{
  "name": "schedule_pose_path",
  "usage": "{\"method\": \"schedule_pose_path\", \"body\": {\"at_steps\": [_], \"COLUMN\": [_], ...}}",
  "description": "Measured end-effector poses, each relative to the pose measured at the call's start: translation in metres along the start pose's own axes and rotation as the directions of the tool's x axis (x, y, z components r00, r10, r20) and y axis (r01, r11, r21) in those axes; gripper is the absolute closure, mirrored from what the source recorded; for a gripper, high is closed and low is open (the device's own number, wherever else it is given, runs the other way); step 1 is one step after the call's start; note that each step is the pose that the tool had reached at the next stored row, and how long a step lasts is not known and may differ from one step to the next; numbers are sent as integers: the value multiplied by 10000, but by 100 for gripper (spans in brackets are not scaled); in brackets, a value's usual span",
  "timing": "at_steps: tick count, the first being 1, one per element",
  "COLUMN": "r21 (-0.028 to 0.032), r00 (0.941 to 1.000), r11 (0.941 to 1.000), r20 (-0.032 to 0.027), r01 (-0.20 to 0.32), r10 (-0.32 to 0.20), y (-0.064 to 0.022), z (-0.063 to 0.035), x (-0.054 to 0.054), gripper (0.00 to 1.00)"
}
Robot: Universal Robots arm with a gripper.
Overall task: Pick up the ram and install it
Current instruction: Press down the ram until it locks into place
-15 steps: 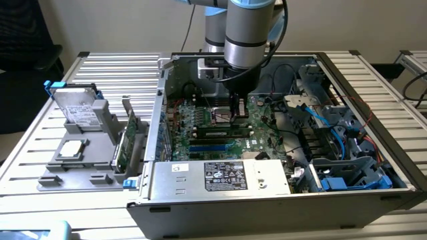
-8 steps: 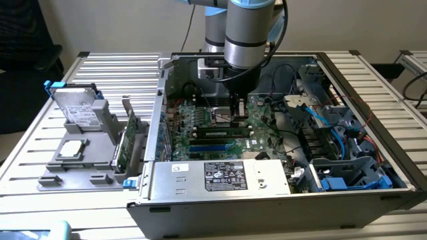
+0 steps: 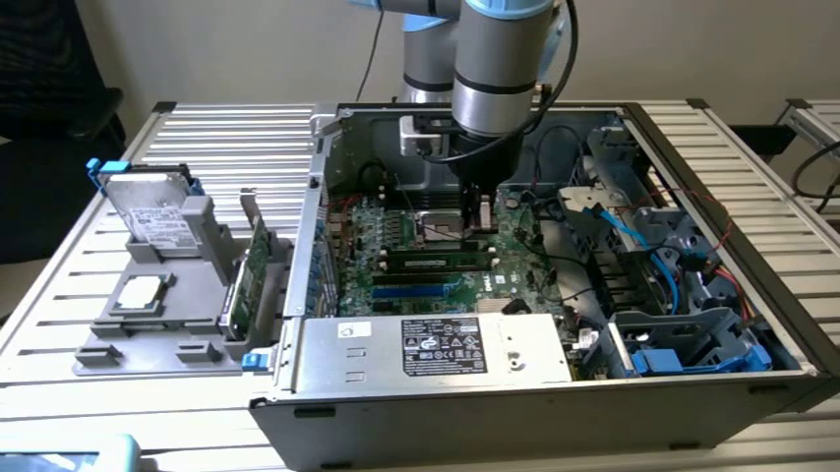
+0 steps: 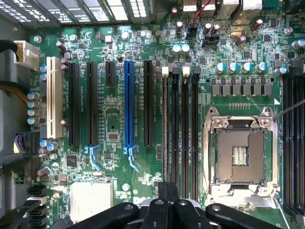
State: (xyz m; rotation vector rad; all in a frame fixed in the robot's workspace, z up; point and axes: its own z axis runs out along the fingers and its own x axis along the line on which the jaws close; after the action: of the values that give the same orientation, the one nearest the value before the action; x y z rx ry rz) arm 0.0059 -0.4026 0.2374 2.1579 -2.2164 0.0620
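the gripper (image 3: 483, 209) is down inside the case (image 3: 525, 418), over the middle of the motherboard (image 4: 114, 124). Its fingers are clamped together. They don't pinch anything.

the ram (image 3: 440, 264) is the green stick with black chips. It stands on edge in the memory slots (image 4: 180, 129), between the CPU socket (image 3: 440, 228) and the blue slot (image 3: 413, 288), on the socket's power supply (image 3: 434, 349) side. The gripper tip is near it, on the socket side. Touching or apart: can't tell.

My read of the step is work at the slot bank, either gripping or seating the stick; I can't say which. To do it well:
- keep the stick square to the slot, with no tilt along its length
- load straight down and evenly, so both latches (image 4: 165, 71) engage together
- stay off the CPU socket; it lies open just beside the slots, and a slip would bend its pins

Views: the exterior view gives the stick's broad face, the arm's height over the board, and the cables (image 3: 611, 231) crowding the case's exterior-view right side. The wrist view looks straight down. It gives the four slots as dark parallel lines, the white latches at one end, and the socket's contact field. From that angle I can't tell which slot carries the stick.
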Motion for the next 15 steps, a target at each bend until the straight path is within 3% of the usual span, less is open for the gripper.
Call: {"method": "schedule_pose_path", "body": {"at_steps": [6,10,15], "r21": [29,217,251], "r00": [10000,10000,10000], "r11": [10000,9998,9997], "r20": [2,10,9], "r01": [-4,-14,-17], "r10": [4,14,17], "y": [-23,-23,-22], "z": [5,12,24], "x": [-1,-1,-2], "gripper": [89,89,89]}}
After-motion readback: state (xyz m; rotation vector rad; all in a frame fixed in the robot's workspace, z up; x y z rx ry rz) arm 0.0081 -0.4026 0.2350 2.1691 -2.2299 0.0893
